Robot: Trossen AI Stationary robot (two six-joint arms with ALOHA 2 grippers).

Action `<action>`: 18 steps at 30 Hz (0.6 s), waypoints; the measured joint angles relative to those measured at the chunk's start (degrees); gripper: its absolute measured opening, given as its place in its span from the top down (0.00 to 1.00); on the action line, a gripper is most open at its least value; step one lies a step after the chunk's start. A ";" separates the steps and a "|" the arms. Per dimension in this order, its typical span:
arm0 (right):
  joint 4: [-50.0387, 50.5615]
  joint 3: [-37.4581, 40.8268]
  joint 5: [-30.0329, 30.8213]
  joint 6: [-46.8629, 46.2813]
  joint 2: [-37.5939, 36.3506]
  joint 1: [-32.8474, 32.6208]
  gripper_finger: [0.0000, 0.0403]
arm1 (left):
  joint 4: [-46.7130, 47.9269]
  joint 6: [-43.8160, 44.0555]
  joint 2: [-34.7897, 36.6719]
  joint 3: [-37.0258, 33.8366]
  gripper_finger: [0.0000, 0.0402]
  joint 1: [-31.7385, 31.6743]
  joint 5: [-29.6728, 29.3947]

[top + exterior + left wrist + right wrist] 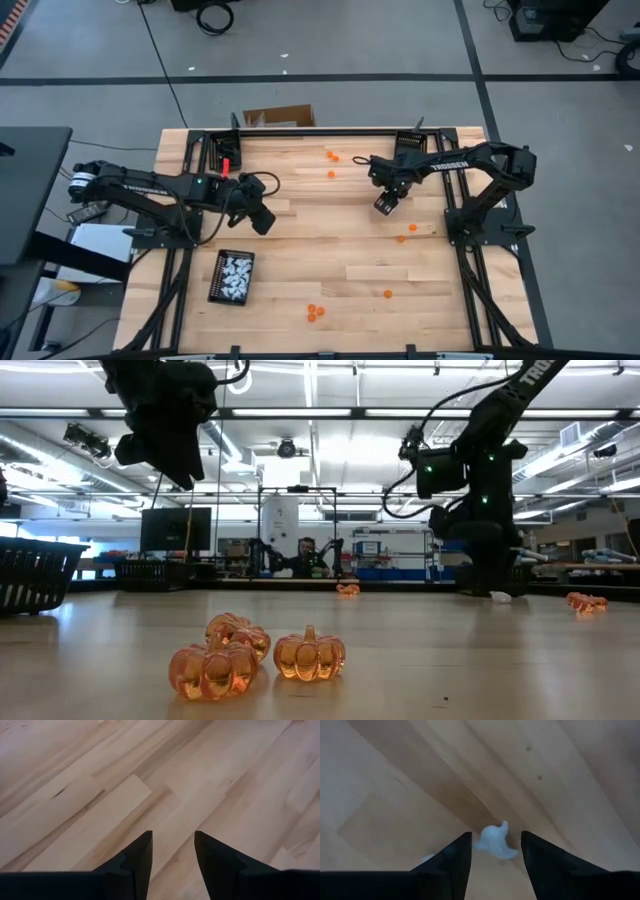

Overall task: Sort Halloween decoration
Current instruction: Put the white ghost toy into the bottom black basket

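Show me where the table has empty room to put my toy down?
The biggest bare patch is mid-table, between the black tray of white trinkets and the scattered orange pumpkins toward the right. It is crowded near the left gripper, the right gripper over a white ghost, and the pumpkin cluster at the front edge.

three orange pumpkins [258,656] — foreground tabletop [480,660]

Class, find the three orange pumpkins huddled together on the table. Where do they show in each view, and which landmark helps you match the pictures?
High view: the three orange pumpkins lie low in the picture, near the middle.
Low view: large in the foreground, left of centre.
Left wrist view: not in it.
Right wrist view: not in it.
Shared landmark: the right hand, beyond the pumpkins and to their right in the high and low views.
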State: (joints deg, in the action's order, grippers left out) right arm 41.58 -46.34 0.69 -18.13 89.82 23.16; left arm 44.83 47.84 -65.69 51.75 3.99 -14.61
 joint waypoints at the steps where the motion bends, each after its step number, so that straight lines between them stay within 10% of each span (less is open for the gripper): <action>1: -0.25 0.53 -0.41 0.22 0.00 0.39 0.56 | -0.15 0.38 0.00 0.00 0.61 0.00 0.00; 18: -4.85 0.33 -4.82 -10.99 -0.04 -1.82 0.85 | -0.50 1.95 0.00 0.00 0.61 0.02 1.39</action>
State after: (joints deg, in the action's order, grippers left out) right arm 36.74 -46.01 -4.14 -29.12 89.78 21.33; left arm 44.34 49.79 -65.69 51.75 4.01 -13.22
